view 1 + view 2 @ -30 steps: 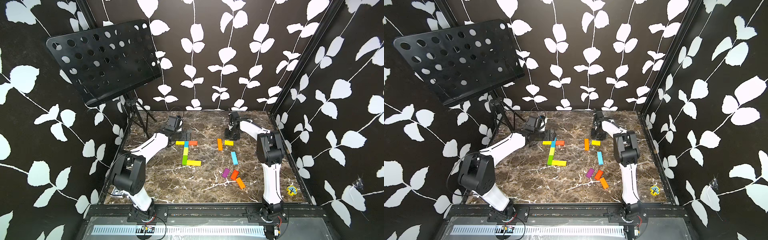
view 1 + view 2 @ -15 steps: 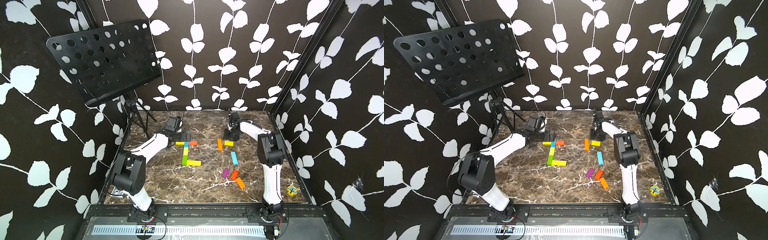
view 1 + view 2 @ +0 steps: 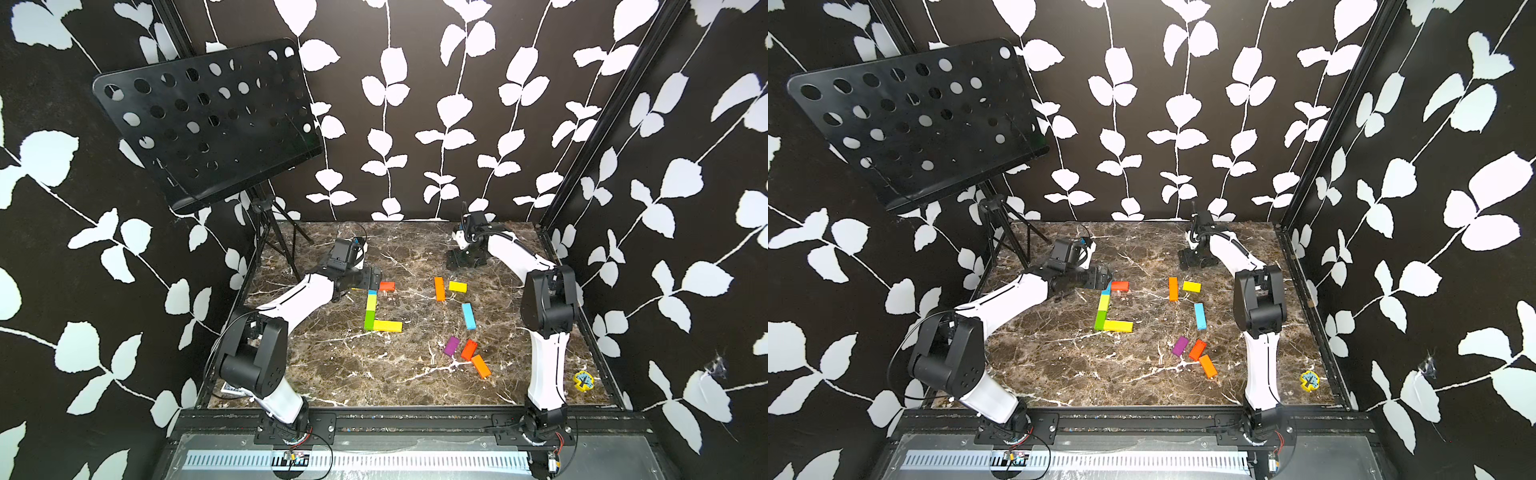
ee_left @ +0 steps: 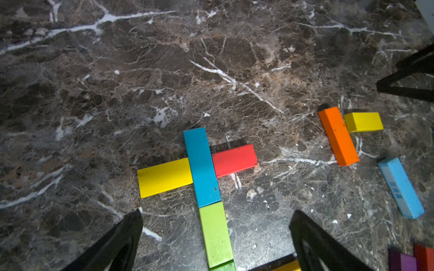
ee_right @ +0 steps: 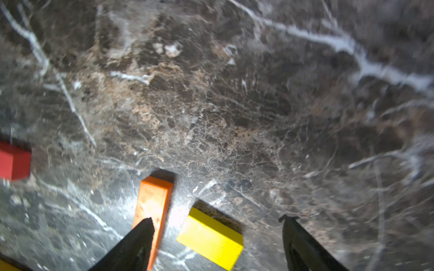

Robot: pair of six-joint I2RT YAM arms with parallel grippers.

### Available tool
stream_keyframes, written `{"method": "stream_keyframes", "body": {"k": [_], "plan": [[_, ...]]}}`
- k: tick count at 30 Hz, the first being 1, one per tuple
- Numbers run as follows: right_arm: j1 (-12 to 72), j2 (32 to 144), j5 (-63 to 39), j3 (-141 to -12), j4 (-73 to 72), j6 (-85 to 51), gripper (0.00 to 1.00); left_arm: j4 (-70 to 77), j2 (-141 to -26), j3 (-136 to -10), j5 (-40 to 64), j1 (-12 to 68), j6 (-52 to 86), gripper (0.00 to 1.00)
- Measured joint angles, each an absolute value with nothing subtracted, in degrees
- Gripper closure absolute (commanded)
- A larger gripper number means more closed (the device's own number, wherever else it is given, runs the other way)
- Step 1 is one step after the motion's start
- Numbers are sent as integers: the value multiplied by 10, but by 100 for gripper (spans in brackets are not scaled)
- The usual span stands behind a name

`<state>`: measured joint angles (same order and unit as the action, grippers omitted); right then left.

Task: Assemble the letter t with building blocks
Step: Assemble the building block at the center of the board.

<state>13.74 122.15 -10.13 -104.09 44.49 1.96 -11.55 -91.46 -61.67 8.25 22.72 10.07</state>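
Both claws stand open and hold nothing. The left claw (image 4: 217, 212) is spread over the stem of the letter t (image 3: 370, 307). The right claw (image 5: 218, 218) is spread above a short yellow block (image 5: 210, 239) lying flat.

In both top views, nearest on the marble table (image 3: 332, 374), at its 5 o'clock, an orange block (image 3: 481, 365), a red block (image 3: 468, 349) and a purple block (image 3: 451, 345) huddle. Farther in lies a light-blue block (image 3: 468, 316), alone.

At its 9 o'clock sits the t. A yellow foot (image 3: 387, 326) is at 3 o'clock of the green base (image 4: 216, 234). A red crosspiece (image 4: 234, 160) and a yellow crosspiece (image 4: 164, 177) are at 3 and 9 o'clock of the blue bar (image 4: 202, 166).

Farthest is a long orange bar (image 3: 439, 288), with the short yellow block just at its 3 o'clock.
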Motion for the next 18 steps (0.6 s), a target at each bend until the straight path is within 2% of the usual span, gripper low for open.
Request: {"method": "stream_keyframes", "body": {"k": [6,11,13,15,18], "plan": [[138,1139,-83,-946,422,180,0,-29,-886,-549,117,227,44,1],[142,1089,-112,-894,418,313,2,-6,-880,-540,125,227,-4,1],[142,1081,-126,-879,420,352,6,-6,-881,-541,128,227,-17,1],[143,1086,-135,-879,423,384,20,-5,-881,-543,129,227,-27,1],[147,1116,-142,-908,455,427,32,-4,-881,-545,129,227,-33,1]]}}
